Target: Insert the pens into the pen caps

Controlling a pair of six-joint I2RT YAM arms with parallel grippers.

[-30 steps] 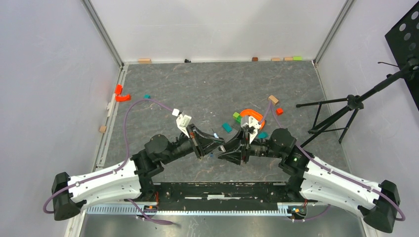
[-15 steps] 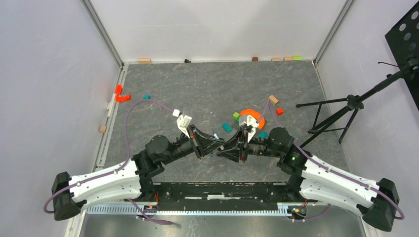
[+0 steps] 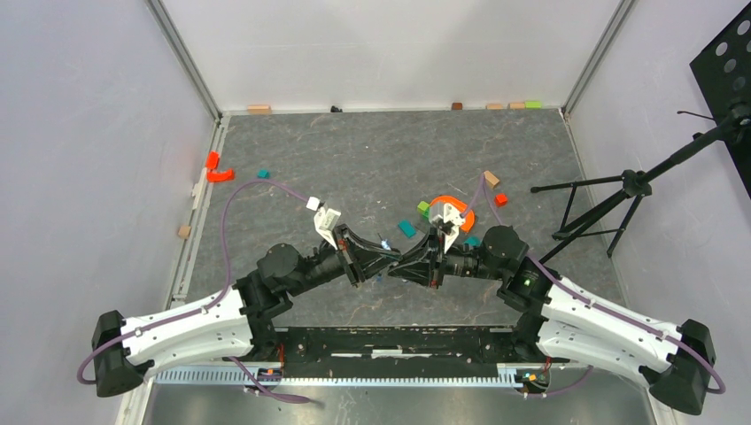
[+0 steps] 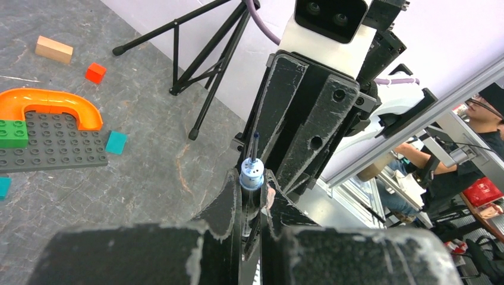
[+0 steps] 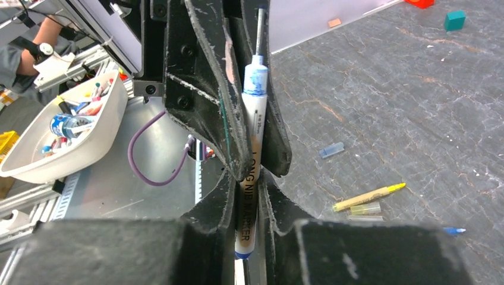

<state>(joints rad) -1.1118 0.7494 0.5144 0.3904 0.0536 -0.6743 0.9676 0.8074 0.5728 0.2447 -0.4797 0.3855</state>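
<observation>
Mid-bench handover, by the look of it: left jaws clamped on the white pen (image 5: 252, 119) below its nib, right jaws pinching its lower barrel. Left should let go only once the right's grip is firm, pen kept straight. A cap (image 5: 331, 149) and yellow pen (image 5: 368, 196) lie on the bench (image 5: 386, 89) nearby.

two pens: the white pen (image 5: 254, 119) and the yellow pen (image 5: 368, 196). three pen caps: the bluish cap (image 5: 331, 149) and the two pale caps (image 5: 365, 208). two orange arches (image 3: 453, 205) (image 3: 220, 175). three teal blocks (image 3: 263, 173) (image 3: 406, 228) (image 3: 471, 241). one grey studded plate (image 4: 53, 142). one tripod (image 3: 620, 190). one blue-tipped bit (image 5: 454, 230), too small to name.
</observation>
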